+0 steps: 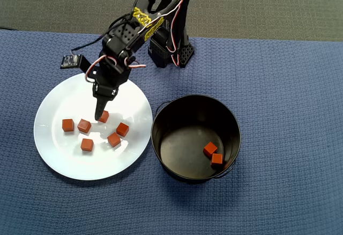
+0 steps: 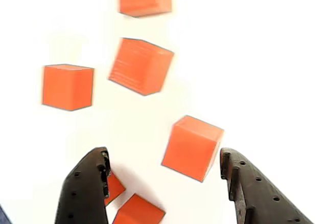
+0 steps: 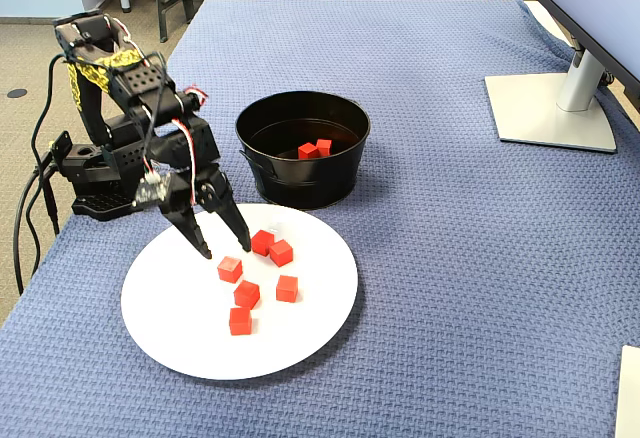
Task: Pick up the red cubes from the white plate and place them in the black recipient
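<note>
Surface: blue woven cloth (image 1: pixel 278 85) is covering the table; in the overhead view the large, round, glossy white plate (image 1: pixel 59 160) is lying left of the round black metal pot (image 1: pixel 161 122), the two nearly touching.
Cubes, overhead: six small matte orange-red cubes (image 1: pixel 87 145) are sitting on the plate; two more are resting on the pot's shiny bottom (image 1: pixel 210 149).
Me, overhead: my black two-finger gripper (image 1: pixel 101 118) is pointing down at the plate, just beside the topmost cube (image 1: pixel 104 117).
Wrist view: my jaws are standing open, empty; one cube (image 2: pixel 192 147) is lying between my fingertips (image 2: pixel 163 170), nearer the right finger (image 2: pixel 240 183) and turned cornerwise. Two more cubes are crowding the left finger (image 2: pixel 87 183).
Fixed view: my gripper (image 3: pixel 224 241) is hanging low over the plate's far-left part (image 3: pixel 170 308), jaws spread, the pot (image 3: pixel 262 173) close behind.
Doing it well: I am judging that I should shift slightly right to centre that cube, sink until the tips almost meet the plate, then close slowly so the corners settle flat against my pads.
Risk: the left finger could be nudging its neighbours as I close.
</note>
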You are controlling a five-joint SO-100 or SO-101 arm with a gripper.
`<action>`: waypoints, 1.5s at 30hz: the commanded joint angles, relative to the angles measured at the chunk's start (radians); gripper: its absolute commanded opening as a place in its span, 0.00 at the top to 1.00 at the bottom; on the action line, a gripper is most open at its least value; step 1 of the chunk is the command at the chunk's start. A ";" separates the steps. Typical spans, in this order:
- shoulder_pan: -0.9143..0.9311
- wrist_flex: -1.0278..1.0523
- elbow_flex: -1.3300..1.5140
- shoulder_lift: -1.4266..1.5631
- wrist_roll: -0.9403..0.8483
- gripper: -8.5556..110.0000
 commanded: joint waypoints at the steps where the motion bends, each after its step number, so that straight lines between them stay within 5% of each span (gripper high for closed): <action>1: 0.026 0.005 -0.080 -0.055 0.043 0.79; 21: 0.012 0.094 -0.293 -0.313 0.092 0.81; 45: -0.046 0.100 -0.173 -0.216 0.143 0.88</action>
